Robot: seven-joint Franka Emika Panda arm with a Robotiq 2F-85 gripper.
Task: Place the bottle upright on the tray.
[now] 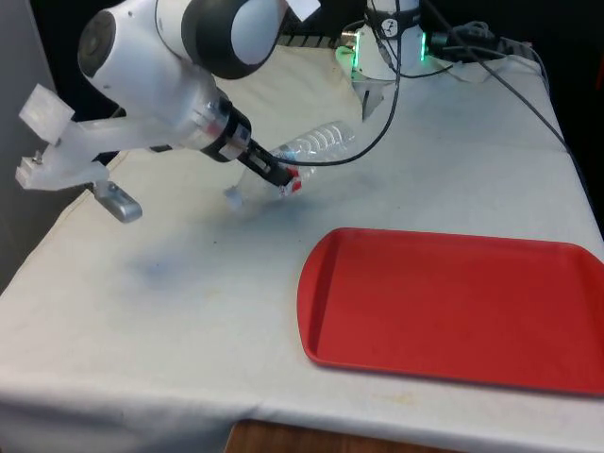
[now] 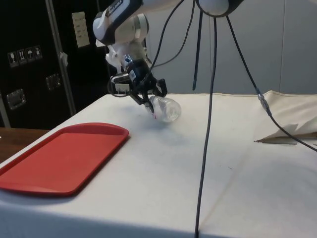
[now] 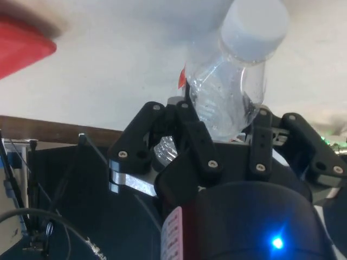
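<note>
The gripper [image 2: 148, 96] is closed on the bottle [image 2: 166, 108], w/ the fingers [image 3: 198, 142] clamped across its body near the neck end. In the wrist view the bottle [image 3: 233, 81] is seen running out from between the fingers, white cap [image 3: 255, 24] furthest from the palm. The bottle is held tilted, well off upright, and appears to be lifted clear of the cloth [image 2: 198, 163], though contact can't be fully ruled out from the side view.

Step in hand, as judged: carry to the tray [image 2: 59, 153] and stand the bottle up. The tray is set apart from the gripper, lower and towards the side view's left, w/ bare cloth between. To do it well, the wrist should be rotated so the bottle's base faces down before descent; grip should be kept firm, since thin plastic is likely to flex or slip. It should be lowered onto the tray's flat floor, away from the raised rim, and released only once the base is seated flat, otherwise a topple is likely.

Bottle look: clear, ribbed plastic [image 1: 321, 143], apparently empty, so light and easily knocked over. A red-and-white scrap of label [image 1: 292, 185] is seen near the gripper [image 1: 269, 172]. Tray [image 1: 453, 307]: red, rounded corners, nothing on it.
</note>
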